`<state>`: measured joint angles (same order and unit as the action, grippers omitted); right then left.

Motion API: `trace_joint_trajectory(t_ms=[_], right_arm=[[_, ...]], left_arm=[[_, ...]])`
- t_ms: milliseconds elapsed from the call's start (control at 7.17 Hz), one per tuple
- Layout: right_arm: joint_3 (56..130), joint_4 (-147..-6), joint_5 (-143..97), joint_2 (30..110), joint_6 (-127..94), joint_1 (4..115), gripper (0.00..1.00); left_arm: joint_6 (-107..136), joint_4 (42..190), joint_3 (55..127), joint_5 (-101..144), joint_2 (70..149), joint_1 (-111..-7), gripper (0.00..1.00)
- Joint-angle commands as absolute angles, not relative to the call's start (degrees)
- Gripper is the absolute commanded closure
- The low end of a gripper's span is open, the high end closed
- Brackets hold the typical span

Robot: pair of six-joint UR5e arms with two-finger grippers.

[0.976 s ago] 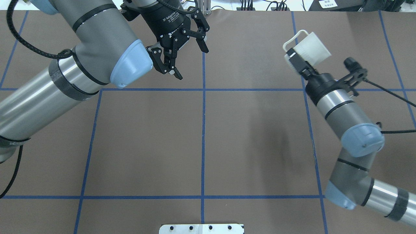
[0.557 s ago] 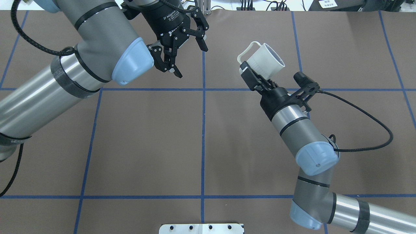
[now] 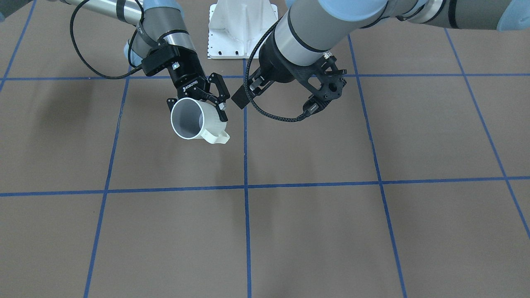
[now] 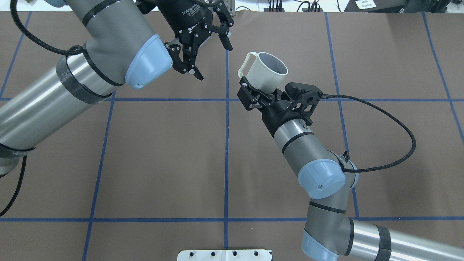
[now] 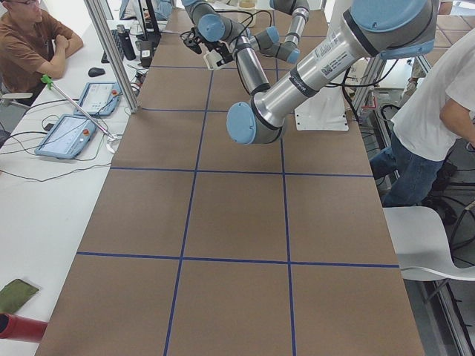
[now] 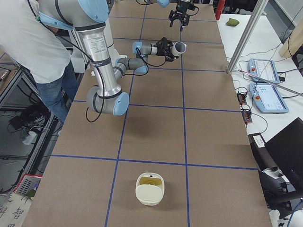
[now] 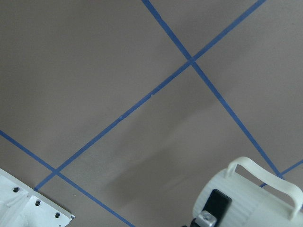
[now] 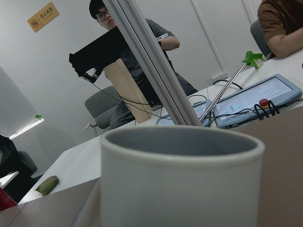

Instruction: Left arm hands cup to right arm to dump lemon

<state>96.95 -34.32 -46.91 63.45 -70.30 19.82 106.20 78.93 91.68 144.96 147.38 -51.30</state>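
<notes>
Right gripper (image 3: 198,108) clamps the cup (image 4: 266,72), tilted: mouth up toward the far edge, handle toward the left edge. Left gripper (image 4: 214,61) spread wide.

- 2 robot arms: left arm (image 4: 54,94), right arm (image 4: 308,145)
- 2 grippers: left gripper (image 4: 214,62), right gripper (image 3: 197,109)
- 1 cup (image 4: 266,74)
- 1 white squarish container (image 6: 150,194), 1 lemon (image 6: 150,180) in it
- 2 tablets: far tablet (image 6: 265,71), near tablet (image 6: 271,98)
- 3 people: brown-shirt person (image 5: 30,37), white-shirt person (image 5: 445,96), grey-shirt person (image 8: 103,14)
- 1 white base plate (image 3: 242,29)
</notes>
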Motion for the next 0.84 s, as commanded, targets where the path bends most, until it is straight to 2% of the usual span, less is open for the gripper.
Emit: trace_joint_trajectory(t_ms=[0, 279, 697], right_arm=[[97.21, -47.03, -45.97, 62.32, -67.26, 19.6, 1.0], [97.21, -49.13, -45.0, 62.05, -55.33, 19.51, 1.0], [97.47, -49.39, -44.21, 61.35, -50.2, 19.16, 1.0]], left_arm=[[102.84, 78.84, 91.5, 143.62, 148.26, -51.59, 0.0], [102.74, 78.93, 91.49, 140.9, 149.23, -51.5, 0.0], [99.24, 78.75, 86.75, 137.92, 152.93, -50.98, 0.0]])
